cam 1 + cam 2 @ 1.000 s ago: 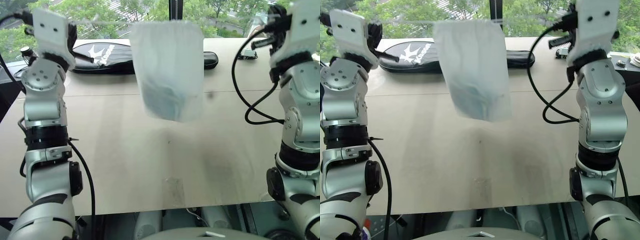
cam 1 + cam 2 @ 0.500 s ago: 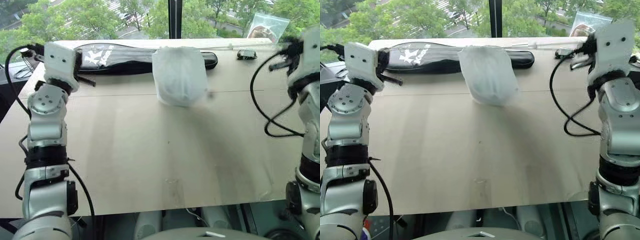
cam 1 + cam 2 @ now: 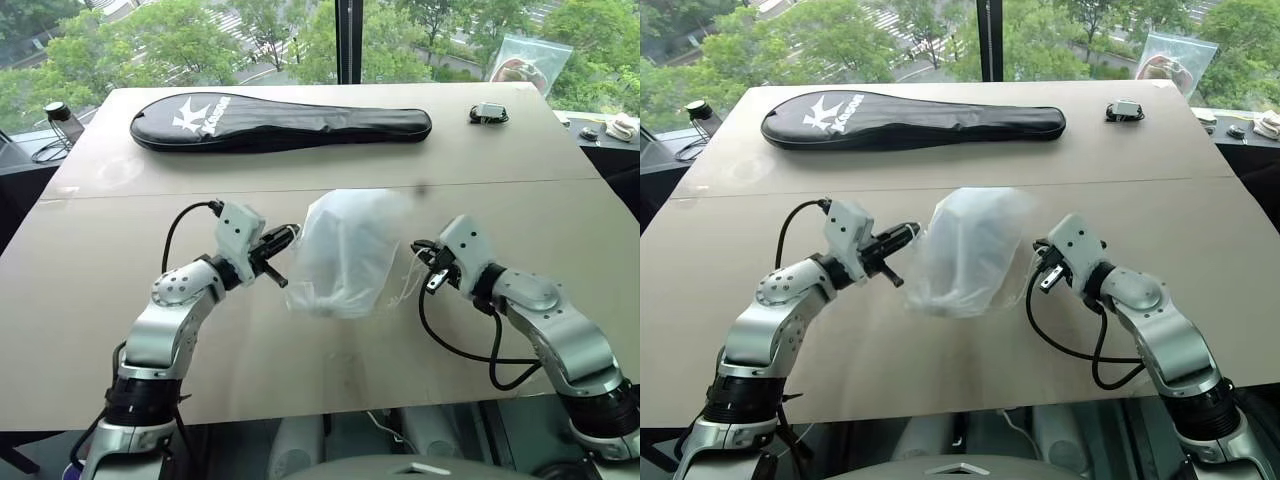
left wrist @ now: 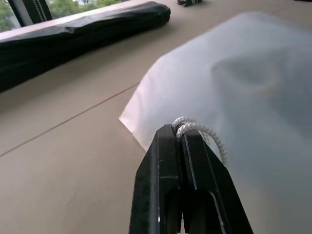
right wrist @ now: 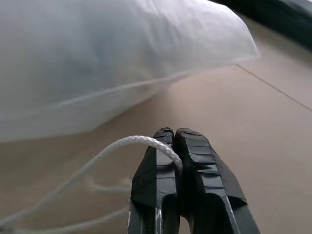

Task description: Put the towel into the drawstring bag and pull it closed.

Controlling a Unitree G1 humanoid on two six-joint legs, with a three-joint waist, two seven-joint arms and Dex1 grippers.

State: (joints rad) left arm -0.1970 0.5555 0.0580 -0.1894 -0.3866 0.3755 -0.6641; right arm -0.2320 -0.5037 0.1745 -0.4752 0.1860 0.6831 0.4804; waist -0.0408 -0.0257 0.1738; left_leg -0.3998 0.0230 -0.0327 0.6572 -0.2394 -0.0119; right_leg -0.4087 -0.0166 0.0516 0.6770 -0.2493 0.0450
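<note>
Both pairs of fingers, left [image 4: 181, 134] and right [image 5: 174, 139], pinch a cord [image 5: 97, 158] either side, with the drawstring bag [image 3: 345, 252] lowered onto the table between them and its cords slack.

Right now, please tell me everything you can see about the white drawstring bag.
The drawstring bag is a white, thin, half-transparent fabric pouch, puffed and wrinkled, with a faint bluish mass showing through its wall. It sits on the tan table, in front of the black racket cover, between both grippers. Thin white twisted cords leave its mouth: the left gripper is shut on one cord, the right gripper on another, which loops slack over the tabletop.
</note>
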